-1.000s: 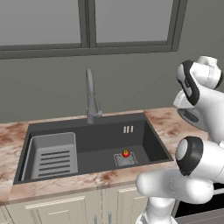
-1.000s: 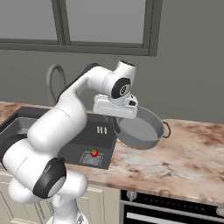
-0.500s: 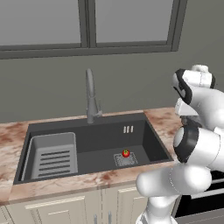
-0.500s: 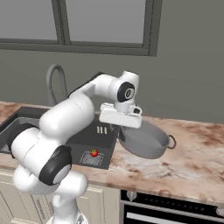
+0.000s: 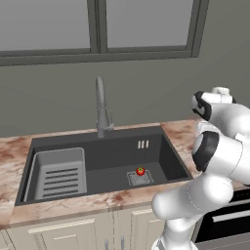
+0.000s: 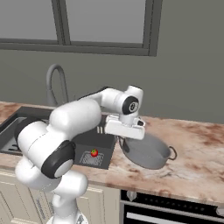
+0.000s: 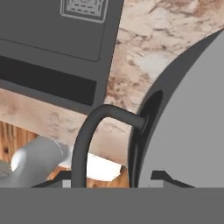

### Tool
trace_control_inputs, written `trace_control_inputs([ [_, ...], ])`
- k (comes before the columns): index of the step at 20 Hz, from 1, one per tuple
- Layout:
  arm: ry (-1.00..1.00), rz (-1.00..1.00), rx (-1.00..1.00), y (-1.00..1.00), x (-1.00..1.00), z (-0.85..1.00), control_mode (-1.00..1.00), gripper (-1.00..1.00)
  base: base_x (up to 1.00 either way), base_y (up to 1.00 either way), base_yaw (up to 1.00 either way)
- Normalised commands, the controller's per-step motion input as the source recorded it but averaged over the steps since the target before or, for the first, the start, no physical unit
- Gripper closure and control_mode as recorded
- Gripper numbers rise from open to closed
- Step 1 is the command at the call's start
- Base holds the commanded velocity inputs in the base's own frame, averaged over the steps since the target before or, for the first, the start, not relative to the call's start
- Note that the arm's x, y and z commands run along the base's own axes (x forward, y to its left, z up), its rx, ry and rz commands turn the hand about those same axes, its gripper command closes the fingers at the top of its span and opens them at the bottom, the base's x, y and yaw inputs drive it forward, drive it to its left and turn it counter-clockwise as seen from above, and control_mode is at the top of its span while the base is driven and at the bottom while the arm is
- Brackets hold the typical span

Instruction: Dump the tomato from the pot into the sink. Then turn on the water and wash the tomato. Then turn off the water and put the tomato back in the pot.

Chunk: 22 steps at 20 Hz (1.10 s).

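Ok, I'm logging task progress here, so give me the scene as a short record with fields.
tomato: in the sink, on the drain grate
pot: held over the counter right of the sink, empty as far as visible
gripper: at the pot's rim, by its handle
faucet: no water visible
done: tomato dumped

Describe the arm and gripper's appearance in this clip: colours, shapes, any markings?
Glossy white rounded arm segments with black joint bands and a black round cap at the wrist. The gripper is a flat white block. No cables visible; the wrist cap has a white logo-like marking.
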Motion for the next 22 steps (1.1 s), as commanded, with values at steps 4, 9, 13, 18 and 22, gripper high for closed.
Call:
trace_control_inputs([
  [4,-0.02,0.04,0.00,0.00,0.15,-0.44,-1.00,1.00,0.00,0.00,0.00],
  [9,-0.01,0.05,0.00,-0.01,0.19,-0.37,-1.00,1.00,0.00,0.00,0.00],
  [13,-0.03,0.04,0.00,-0.08,0.19,-0.33,-1.00,1.00,0.00,0.00,0.00],
  [18,-0.03,0.03,0.00,-0.08,0.19,-0.28,-1.00,1.00,0.00,0.00,0.00],
  [22,-0.07,0.05,0.00,-0.06,0.20,-0.15,-1.00,1.00,0.00,0.00,0.00],
])
